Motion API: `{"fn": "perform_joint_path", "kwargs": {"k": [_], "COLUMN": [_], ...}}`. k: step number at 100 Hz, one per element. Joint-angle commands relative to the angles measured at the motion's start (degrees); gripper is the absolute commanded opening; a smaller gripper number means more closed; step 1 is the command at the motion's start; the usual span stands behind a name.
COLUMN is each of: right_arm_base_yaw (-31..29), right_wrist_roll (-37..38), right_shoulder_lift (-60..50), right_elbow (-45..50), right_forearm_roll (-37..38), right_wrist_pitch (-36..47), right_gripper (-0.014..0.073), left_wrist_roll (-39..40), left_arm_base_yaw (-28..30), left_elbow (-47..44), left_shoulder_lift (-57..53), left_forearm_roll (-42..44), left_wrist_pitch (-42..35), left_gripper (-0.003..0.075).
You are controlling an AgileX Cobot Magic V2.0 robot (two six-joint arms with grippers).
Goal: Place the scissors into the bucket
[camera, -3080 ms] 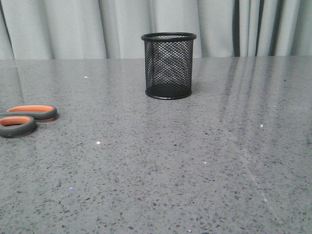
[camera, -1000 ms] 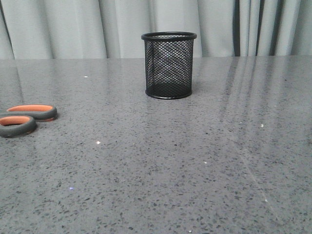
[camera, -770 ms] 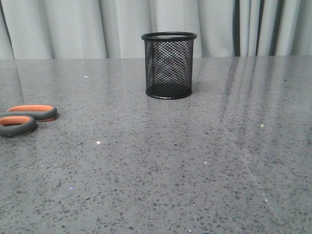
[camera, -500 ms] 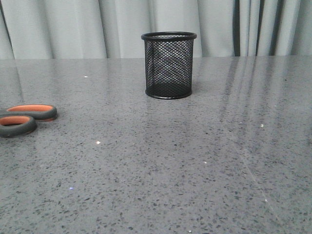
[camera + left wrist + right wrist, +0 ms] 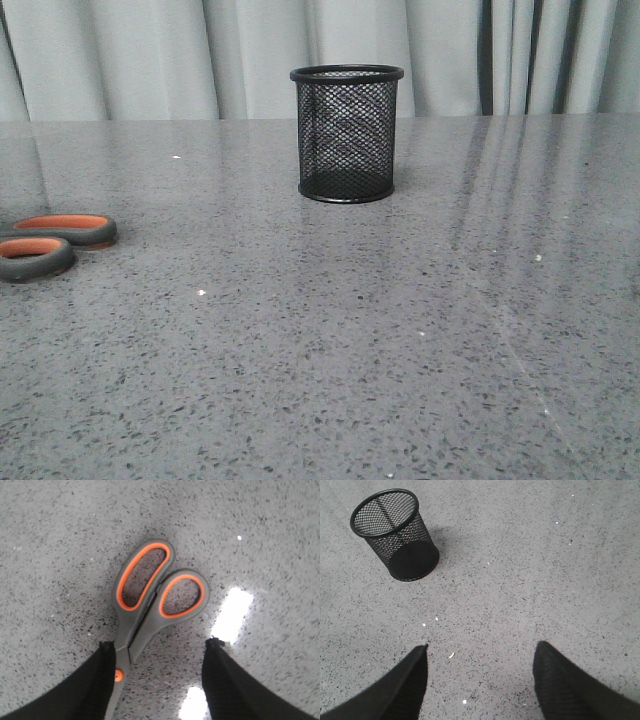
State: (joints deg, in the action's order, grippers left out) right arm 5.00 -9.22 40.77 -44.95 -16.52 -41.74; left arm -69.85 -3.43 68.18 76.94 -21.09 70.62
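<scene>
The scissors (image 5: 52, 240) lie flat at the table's left edge; only their grey, orange-lined loop handles show in the front view. In the left wrist view the scissors (image 5: 150, 592) lie below my open left gripper (image 5: 161, 647), their orange pivot screw close to one finger (image 5: 97, 680); the blades are hidden. The black wire-mesh bucket (image 5: 346, 133) stands upright at the middle back of the table. It also shows in the right wrist view (image 5: 395, 535), well away from my open, empty right gripper (image 5: 481, 650).
A grey speckled stone tabletop (image 5: 400, 330) fills the front view. Pale grey curtains (image 5: 150, 50) hang behind its far edge. No arm shows in the front view.
</scene>
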Motion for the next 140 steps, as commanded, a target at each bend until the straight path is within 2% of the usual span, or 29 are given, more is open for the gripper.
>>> {"fn": "perform_joint_path", "kwargs": {"k": [1,13,32,61,140], "right_arm_base_yaw": [-0.2,-0.2,-0.1,1.6,1.6], "right_wrist_roll": [-0.7,-0.7,-0.7,-0.8,-0.8], "right_shoulder_lift": [0.2,0.2,0.2,0.2,0.2], "right_elbow": [-2.0,-2.0,-2.0,-2.0,-2.0], "right_forearm_roll": [-0.4,-0.4,-0.4,-0.3,-0.3], "right_wrist_pitch": [3.3,3.7,4.0,4.2,3.9], "right_gripper": [0.0412,0.0412,0.0412,0.0412,0.0412], "left_wrist_roll": [-2.3,-3.2,-7.8,-10.8,-12.1], "left_arm_base_yaw": [0.1,0.1,-0.4,-2.6,-3.0], "left_elbow": [2.0,2.0,2.0,2.3,4.1], "left_shoulder_lift": [-0.3,1.1,3.1,6.5,11.7], "left_forearm_roll": [0.4,3.5,3.5,4.1,4.8], "left_wrist_pitch": [2.5,2.5,2.5,2.1,2.1], "left_gripper": [0.0370,0.0370,0.0371,0.0371,0.0371]}}
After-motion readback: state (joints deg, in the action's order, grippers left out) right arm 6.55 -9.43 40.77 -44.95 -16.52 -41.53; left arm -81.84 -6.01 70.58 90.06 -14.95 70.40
